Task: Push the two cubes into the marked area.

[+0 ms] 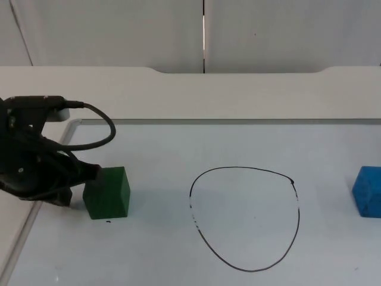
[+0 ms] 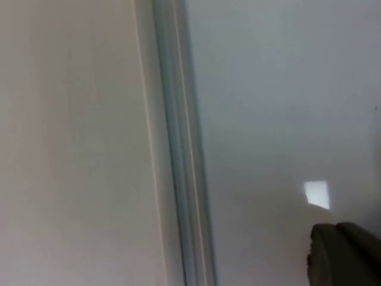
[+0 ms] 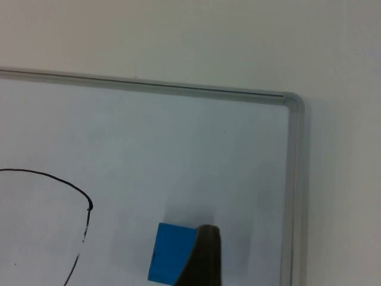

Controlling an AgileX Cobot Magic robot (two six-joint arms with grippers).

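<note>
A green cube (image 1: 108,192) sits on the whiteboard, left of the black oval outline (image 1: 244,217) drawn on it. My left gripper (image 1: 77,189) is low on the board, just left of the cube. A blue cube (image 1: 368,190) rests near the board's right edge, right of the oval. The right wrist view has this blue cube (image 3: 171,259) just beside my right gripper (image 3: 203,259), with part of the oval line (image 3: 65,183) further off. Both cubes lie outside the outline.
The whiteboard's raised metal frame (image 1: 53,156) runs close behind the left gripper; the same frame (image 2: 178,179) passes through the left wrist view. Its rounded corner (image 3: 293,102) lies beyond the blue cube. The grey partition wall (image 1: 202,36) closes the back.
</note>
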